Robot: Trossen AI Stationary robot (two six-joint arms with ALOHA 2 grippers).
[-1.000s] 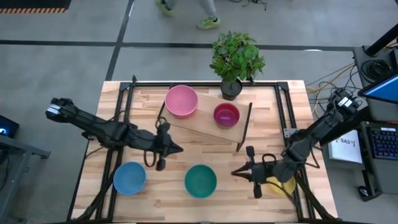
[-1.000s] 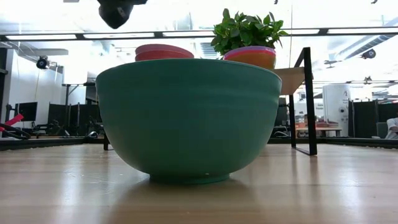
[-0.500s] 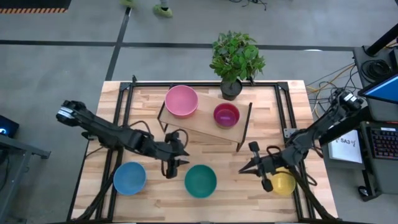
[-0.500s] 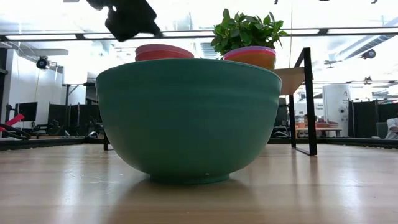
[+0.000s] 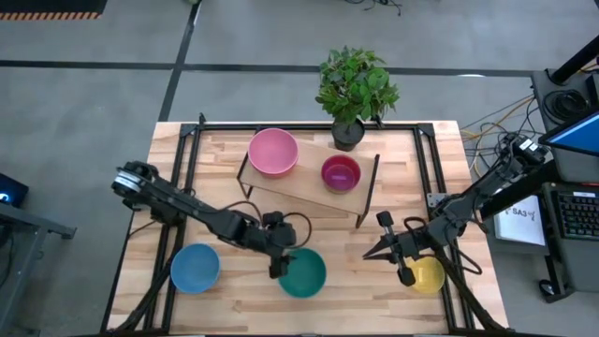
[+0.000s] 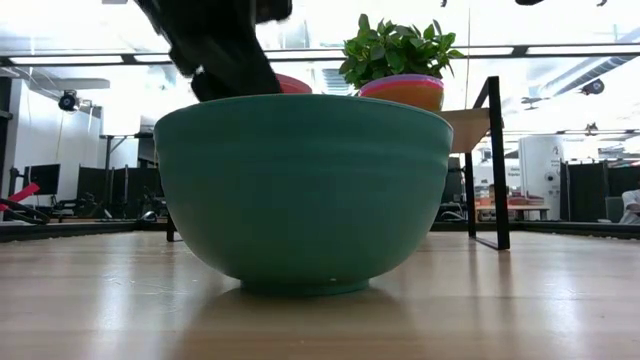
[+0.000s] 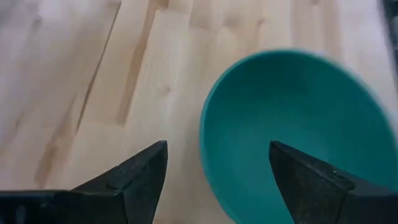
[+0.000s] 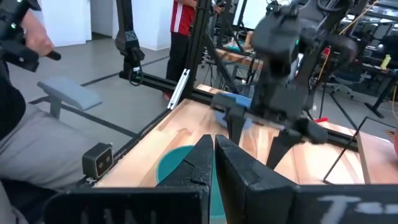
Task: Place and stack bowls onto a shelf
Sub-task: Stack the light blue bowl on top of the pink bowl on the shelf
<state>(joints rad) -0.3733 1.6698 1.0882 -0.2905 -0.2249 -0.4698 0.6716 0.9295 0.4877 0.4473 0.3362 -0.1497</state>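
L gripper [image 5: 279, 265] now at teal bowl [image 5: 304, 274] – open

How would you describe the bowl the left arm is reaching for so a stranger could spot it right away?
Start at the wooden shelf in the table's middle, then come toward the front edge. Three bowls sit there in a row: blue bowl, teal bowl, yellow bowl. It is the teal middle one, with the open left gripper at its rim.
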